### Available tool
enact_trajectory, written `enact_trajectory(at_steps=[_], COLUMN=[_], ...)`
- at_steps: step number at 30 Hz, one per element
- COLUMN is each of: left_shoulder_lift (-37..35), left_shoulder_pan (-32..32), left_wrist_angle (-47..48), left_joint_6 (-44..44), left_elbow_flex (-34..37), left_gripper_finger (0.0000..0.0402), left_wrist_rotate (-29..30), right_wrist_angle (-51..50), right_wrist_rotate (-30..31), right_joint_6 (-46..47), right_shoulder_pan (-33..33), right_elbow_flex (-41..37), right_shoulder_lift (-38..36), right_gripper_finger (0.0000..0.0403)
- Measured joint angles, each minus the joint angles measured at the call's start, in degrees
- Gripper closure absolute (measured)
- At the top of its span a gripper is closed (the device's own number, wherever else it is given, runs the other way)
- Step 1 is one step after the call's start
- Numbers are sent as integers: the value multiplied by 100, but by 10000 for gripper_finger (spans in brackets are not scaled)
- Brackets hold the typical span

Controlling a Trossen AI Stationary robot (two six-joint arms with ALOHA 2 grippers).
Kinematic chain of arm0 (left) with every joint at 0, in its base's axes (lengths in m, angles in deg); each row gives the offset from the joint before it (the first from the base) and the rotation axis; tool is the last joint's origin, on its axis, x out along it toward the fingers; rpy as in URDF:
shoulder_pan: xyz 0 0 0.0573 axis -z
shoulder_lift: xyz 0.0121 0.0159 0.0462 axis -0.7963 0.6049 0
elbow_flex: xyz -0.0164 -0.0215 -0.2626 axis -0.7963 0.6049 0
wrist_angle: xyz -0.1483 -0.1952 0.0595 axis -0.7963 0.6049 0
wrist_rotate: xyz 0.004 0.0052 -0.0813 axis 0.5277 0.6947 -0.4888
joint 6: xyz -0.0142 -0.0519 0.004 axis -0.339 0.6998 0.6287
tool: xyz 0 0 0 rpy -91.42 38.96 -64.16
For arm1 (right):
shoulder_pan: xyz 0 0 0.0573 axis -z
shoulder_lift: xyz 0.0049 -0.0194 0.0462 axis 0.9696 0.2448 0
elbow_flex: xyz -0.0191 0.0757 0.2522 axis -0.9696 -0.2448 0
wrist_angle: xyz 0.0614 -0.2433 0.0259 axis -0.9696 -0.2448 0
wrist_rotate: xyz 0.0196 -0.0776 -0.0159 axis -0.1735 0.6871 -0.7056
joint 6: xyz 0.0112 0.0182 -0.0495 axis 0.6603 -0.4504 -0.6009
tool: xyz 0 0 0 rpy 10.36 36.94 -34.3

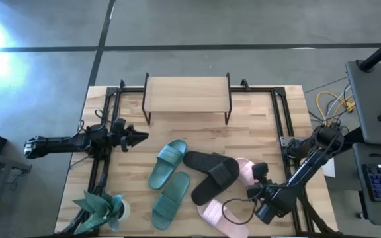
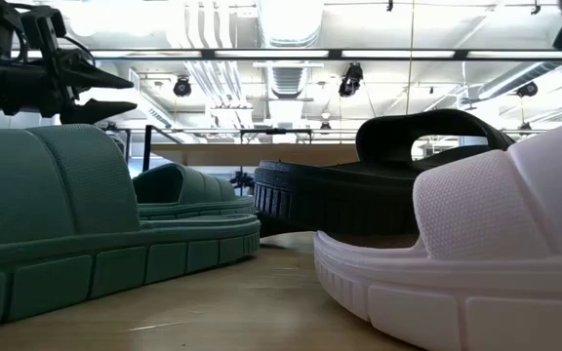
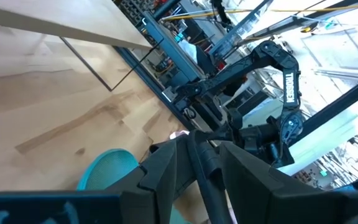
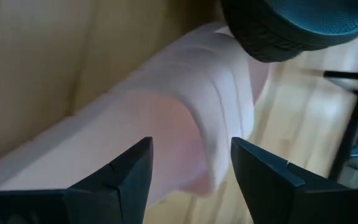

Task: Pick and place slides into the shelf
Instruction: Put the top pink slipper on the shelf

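Right pincer released, fingers apart, straddling pink slide strap; nothing grasped.

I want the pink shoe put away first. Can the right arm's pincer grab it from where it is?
Probably yes. The right pincer is open and pointed at the pink slide, whose strap sits just ahead of its fingers. A black slide rests over the pink one's far end, but not over the strap.
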State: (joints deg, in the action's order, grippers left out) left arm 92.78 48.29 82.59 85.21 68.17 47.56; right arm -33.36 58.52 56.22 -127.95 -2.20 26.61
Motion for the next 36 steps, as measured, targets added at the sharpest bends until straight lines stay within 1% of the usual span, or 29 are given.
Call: enact_trajectory(at_steps=[3,8,11,14,18,21,22,23,26,28,31,34,36], left_shoulder_lift=[14,31,45,62,68,67,68,68,70,64,62,62,68], left_shoulder_pan=[0,0,0,0,0,0,0,0,0,0,0,0,0], left_wrist_angle=[-4,0,-2,0,-1,-2,-2,-2,-2,-4,-4,-7,-4], left_joint_6=[0,0,-2,2,2,4,5,7,7,9,11,13,13], left_elbow_flex=[2,0,0,0,0,0,0,0,0,0,0,0,0], left_gripper_finger=[291,291,291,291,291,291,291,291,291,291,291,291,291], left_wrist_rotate=[1,2,5,5,7,8,7,7,7,10,10,10,10], right_wrist_angle=[-3,11,68,96,108,90,66,38,-95,-387,-1047,-1855,-1978], right_wrist_rotate=[171,204,202,184,118,-148,-276,-420,-862,-1031,-1090,-1061,-938], right_joint_6=[-10,-27,-73,-110,-110,-74,12,136,685,1130,1866,2518,2863], right_shoulder_pan=[86,282,393,464,492,490,492,492,494,473,392,313,293], right_elbow_flex=[-129,-210,-211,-198,-133,-79,-57,-32,92,262,636,1167,1545], right_shoulder_lift=[-1,-1,-1,-1,-1,-1,-1,-1,-1,-1,-1,-3,-28], right_gripper_finger=[195,195,206,242,315,368,381,386,389,389,390,390,390])
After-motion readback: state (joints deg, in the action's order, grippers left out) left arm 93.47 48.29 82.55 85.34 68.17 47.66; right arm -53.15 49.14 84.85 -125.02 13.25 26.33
